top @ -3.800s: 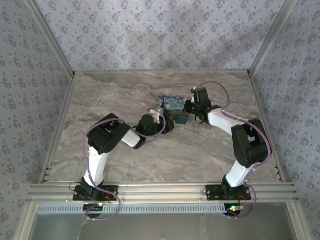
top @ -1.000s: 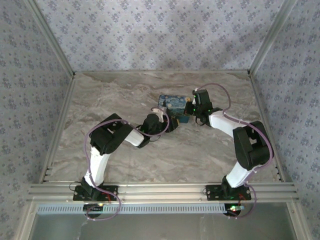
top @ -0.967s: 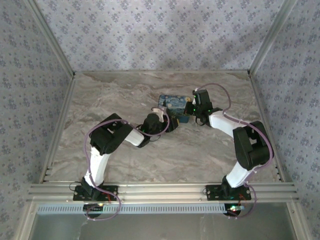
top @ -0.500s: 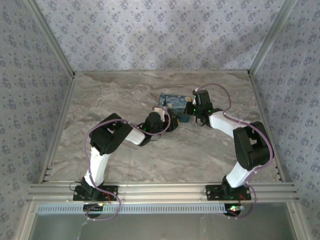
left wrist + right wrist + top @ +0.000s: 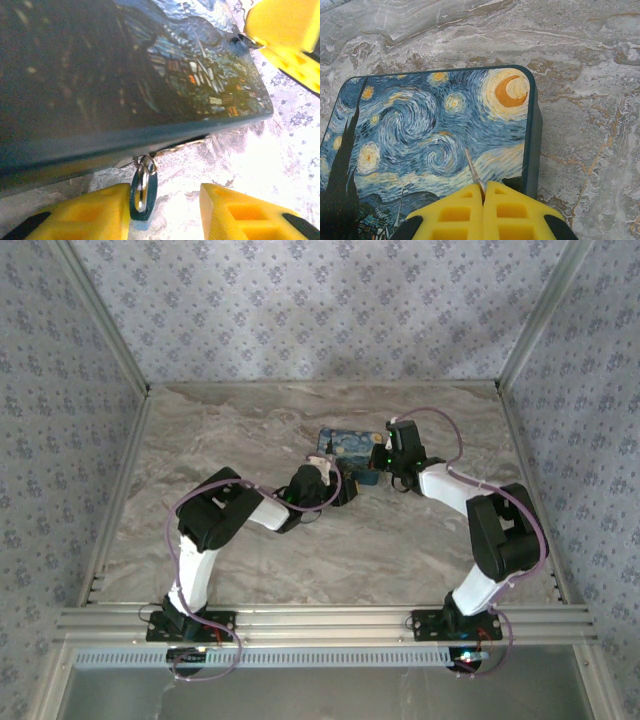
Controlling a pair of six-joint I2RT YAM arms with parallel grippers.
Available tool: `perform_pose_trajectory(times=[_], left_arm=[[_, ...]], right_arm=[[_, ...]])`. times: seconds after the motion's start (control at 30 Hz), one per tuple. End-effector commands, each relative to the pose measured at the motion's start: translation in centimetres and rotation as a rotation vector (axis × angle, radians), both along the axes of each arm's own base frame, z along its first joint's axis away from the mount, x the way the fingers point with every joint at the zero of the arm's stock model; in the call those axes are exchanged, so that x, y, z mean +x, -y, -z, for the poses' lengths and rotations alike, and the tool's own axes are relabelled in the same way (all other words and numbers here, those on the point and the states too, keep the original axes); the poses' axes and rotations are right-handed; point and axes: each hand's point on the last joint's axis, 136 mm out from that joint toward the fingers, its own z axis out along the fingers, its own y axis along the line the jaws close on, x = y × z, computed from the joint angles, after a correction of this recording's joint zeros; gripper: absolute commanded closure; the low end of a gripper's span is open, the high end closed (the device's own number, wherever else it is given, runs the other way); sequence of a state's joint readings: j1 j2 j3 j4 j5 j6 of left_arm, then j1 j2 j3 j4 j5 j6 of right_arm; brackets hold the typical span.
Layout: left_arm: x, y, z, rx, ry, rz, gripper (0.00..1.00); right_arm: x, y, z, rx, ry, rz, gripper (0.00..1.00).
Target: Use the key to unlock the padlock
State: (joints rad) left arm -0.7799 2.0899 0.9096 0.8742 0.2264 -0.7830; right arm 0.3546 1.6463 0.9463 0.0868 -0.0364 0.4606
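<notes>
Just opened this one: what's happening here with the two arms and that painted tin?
Both arms are at a swirl-painted tin on the marble table. The right hand is shut on a thin metal blade, apparently the key, poised above the tin's lid. The left hand is open at one edge of the tin, the small padlock hanging below that edge between its fingers, beside one of them. The key is not at the padlock yet.
</notes>
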Motion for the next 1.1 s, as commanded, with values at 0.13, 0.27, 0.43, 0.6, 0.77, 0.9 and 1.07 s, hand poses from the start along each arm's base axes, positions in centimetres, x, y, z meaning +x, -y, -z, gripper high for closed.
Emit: perform_pose_trajectory(times=[0.13,0.27,0.43,0.6,0.77,0.9,1.07], left_arm=[[-4.1,-2.5,9.1,0.212,-0.244,0.036,0.51],[-3.6,-2.3,9.5,0.219,-0.247,0.026,0.51],[-3.4,-2.6,10.6,0.249,-0.278,-0.004,0.63],[-3.2,-2.9,10.6,0.243,-0.28,-0.013,0.75],[-3.1,-3.3,10.4,0.236,-0.271,-0.025,0.78],[-3.2,-3.7,10.1,0.222,-0.26,-0.04,0.73],[-3.3,-3.7,9.7,0.204,-0.242,-0.04,0.64]], right_arm=[[-0.1,0.4,-0.2,0.011,0.003,0.026,1.0],[-0.2,0.5,-0.3,0.008,0.008,0.026,1.0],[-0.3,0.6,-0.6,0.007,0.015,0.029,1.0],[-0.3,0.8,-0.6,0.006,0.015,0.031,1.0],[-0.4,0.9,-0.4,0.006,0.011,0.032,1.0],[-0.5,1.0,-0.3,0.005,0.01,0.032,1.0],[-0.4,1.2,-0.3,0.002,0.011,0.038,1.0]])
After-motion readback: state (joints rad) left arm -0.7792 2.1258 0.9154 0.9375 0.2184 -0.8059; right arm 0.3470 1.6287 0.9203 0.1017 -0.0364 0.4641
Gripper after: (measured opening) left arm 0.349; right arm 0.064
